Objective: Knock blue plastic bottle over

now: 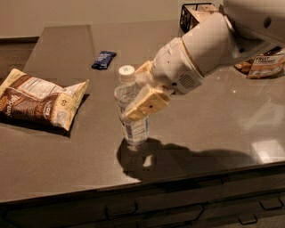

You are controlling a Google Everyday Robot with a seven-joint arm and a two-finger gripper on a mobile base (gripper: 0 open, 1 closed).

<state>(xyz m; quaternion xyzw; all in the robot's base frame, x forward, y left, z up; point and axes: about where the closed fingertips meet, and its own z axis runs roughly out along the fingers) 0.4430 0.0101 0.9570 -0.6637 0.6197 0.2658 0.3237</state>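
Note:
The blue plastic bottle [135, 129], clear with a white cap and a white-and-blue label, stands near the table's front edge, its top leaning slightly left. My gripper [134, 92] reaches in from the right at the bottle's upper half. Its tan fingers are apart and straddle the bottle. The near finger [144, 103] lies across the front of the bottle and the other finger [143, 69] shows just behind the cap. The near finger hides the middle of the bottle.
A brown-and-white snack bag [38, 103] lies at the left. A small dark blue snack-bar wrapper [103, 59] lies behind the bottle. A black wire basket [192, 13] and more snack packets [266, 61] sit at the back right. The dark table's [213, 129] front edge is close below the bottle.

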